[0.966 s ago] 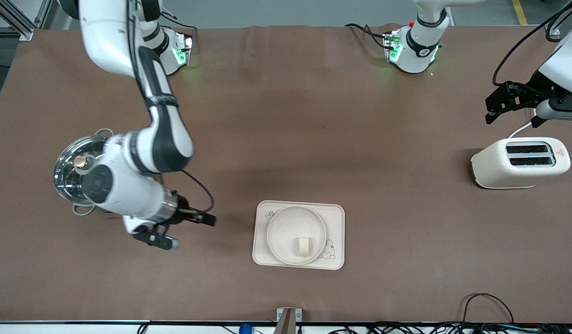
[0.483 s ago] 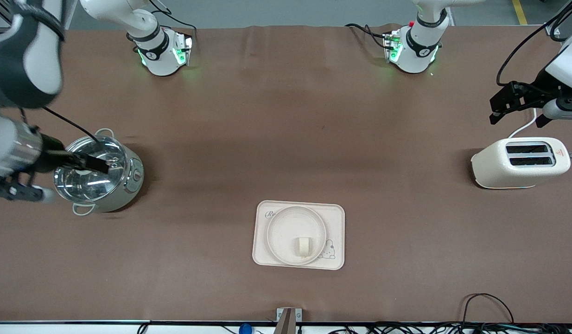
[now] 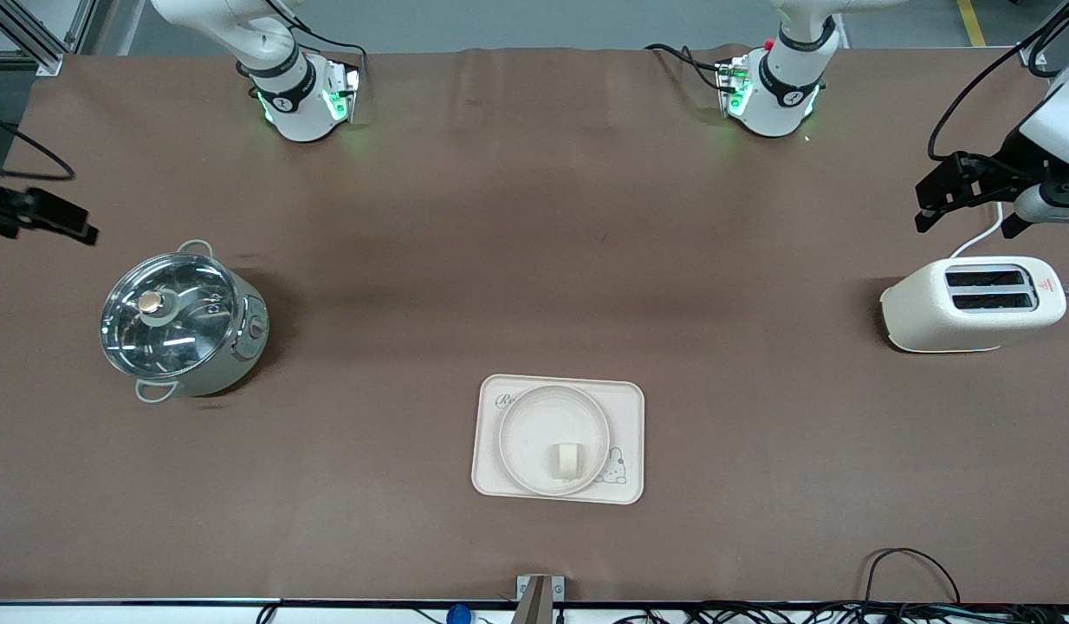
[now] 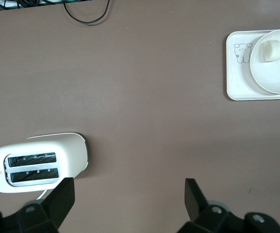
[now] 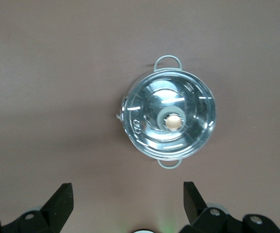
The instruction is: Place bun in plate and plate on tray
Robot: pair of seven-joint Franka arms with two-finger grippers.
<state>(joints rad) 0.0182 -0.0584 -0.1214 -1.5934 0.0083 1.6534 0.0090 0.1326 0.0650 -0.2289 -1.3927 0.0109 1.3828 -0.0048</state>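
The bun (image 3: 566, 458) lies in the plate (image 3: 527, 433), which sits on the tray (image 3: 623, 400). The right wrist view shows the right pincer (image 5: 125, 206) spread wide and empty above the lidded pot (image 5: 168, 121). The left pincer (image 4: 129, 204), equally wide and empty, hangs raised over the surface (image 3: 534, 260) beside the toaster (image 4: 38, 163).

High front camera, 2 downward wrist cameras

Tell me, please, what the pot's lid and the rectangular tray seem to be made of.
The round lid on the white pot looks like clear glass with a metal rim: it mirrors the lights and has a brass-coloured knob. The cream-white rectangular tray has a matte, even surface, probably plastic or melamine; this cannot be confirmed.
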